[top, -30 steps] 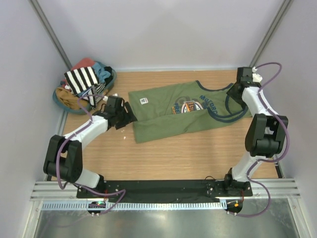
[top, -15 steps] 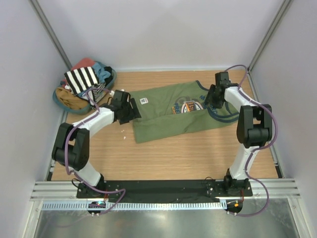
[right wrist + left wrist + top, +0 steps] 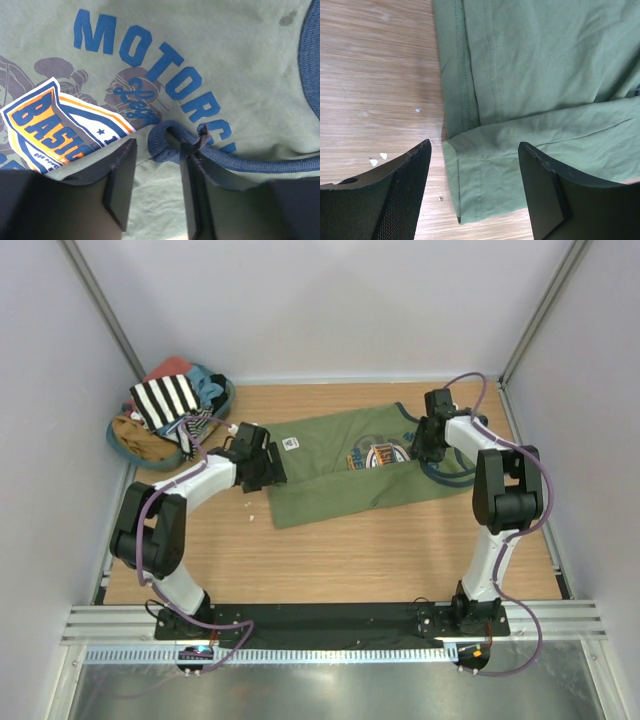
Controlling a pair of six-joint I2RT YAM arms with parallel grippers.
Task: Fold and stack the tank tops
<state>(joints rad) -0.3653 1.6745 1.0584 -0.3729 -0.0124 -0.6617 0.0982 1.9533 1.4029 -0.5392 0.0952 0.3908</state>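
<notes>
Wood tabletop (image 3: 330, 550) — hem of olive tank top (image 3: 535, 75) between left jaws.

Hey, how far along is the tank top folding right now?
Done: the green tank top lies spread flat with its near side folded over. In hand: the left gripper hangs open over the hem corner and the right gripper straddles the blue trim, neither gripping yet. Left: the remaining folds, then the striped tank top, untouched on the heap of clothes, and stacking.
</notes>
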